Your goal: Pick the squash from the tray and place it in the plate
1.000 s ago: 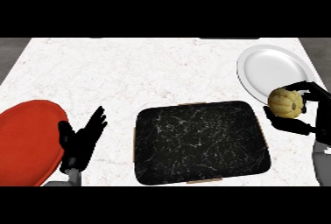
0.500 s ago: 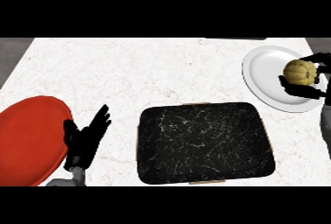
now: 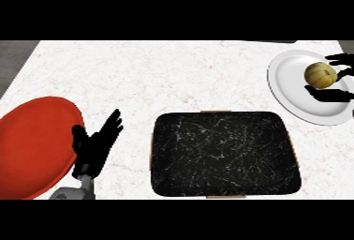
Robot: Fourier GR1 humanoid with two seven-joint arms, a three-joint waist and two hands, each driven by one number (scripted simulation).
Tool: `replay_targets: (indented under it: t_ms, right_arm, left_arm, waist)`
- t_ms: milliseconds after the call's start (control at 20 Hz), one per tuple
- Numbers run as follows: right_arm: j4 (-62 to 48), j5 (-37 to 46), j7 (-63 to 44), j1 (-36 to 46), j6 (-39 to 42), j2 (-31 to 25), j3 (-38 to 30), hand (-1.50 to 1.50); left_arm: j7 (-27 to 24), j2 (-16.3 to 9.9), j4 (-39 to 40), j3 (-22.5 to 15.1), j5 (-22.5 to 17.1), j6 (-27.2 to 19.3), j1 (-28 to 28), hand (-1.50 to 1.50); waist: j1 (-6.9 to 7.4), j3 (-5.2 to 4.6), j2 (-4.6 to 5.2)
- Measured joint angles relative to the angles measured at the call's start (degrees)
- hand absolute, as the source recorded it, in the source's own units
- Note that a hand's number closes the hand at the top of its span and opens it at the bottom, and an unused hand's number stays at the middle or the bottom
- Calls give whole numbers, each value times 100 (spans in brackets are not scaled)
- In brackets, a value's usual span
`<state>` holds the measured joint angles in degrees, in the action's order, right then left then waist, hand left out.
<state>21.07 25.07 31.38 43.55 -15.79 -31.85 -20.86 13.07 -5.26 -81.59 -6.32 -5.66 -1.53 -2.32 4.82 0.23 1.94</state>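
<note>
Black tray [image 3: 226, 159] centre near: holds nothing, pick done. Red plate [image 3: 31, 145] near left, unused. White plate [image 3: 304, 89] far right: squash [image 3: 320, 74] over it, whether resting or just above, cannot tell. Right hand [image 3: 332, 93] fingers opened off squash; withdrawal left. Left hand [image 3: 97, 145] released, resting beside red plate.

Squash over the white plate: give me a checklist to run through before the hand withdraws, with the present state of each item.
1. Squash is out of the tray: ok.
2. Squash sits over the white plate, inside its rim: ok.
3. Squash rests on the plate surface: cannot tell.
4. Right hand has fingers opened off the squash: ok.
5. Left hand is open between the red plate and the tray, away from the drop: ok.
</note>
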Motion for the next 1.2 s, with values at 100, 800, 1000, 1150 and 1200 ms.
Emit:
replay_targets:
  t_ms: [100, 800, 1000, 1150, 1200]
  right_arm:
    - [-285, 167, -99, 120, 158, -65, 136, -150]
    - [-966, -718, 923, 512, 1385, -103, -740, -150]
    - [-1141, -999, 947, 471, 2017, -488, -1026, -150]
    - [-1267, -1094, 971, 364, 2596, -727, -1113, -150]
    - [-1299, -1110, 1015, 302, 2830, -796, -1122, -150]
  left_arm:
    - [9, 22, 38, -10, 34, -28, -88, 0]
    - [-45, 38, 71, -10, 33, 11, -67, 0]
    - [-96, 78, 18, -33, 76, -52, 33, 0]
    - [-63, 85, -35, -18, 68, -78, 48, 0]
    - [-85, 89, -23, -27, 76, -75, 75, 0]
  waist:
    - [38, 6, 24]
    - [27, 32, 41]
    - [-12, 34, 24]
    - [-38, 32, 18]
    - [-51, 32, 16]
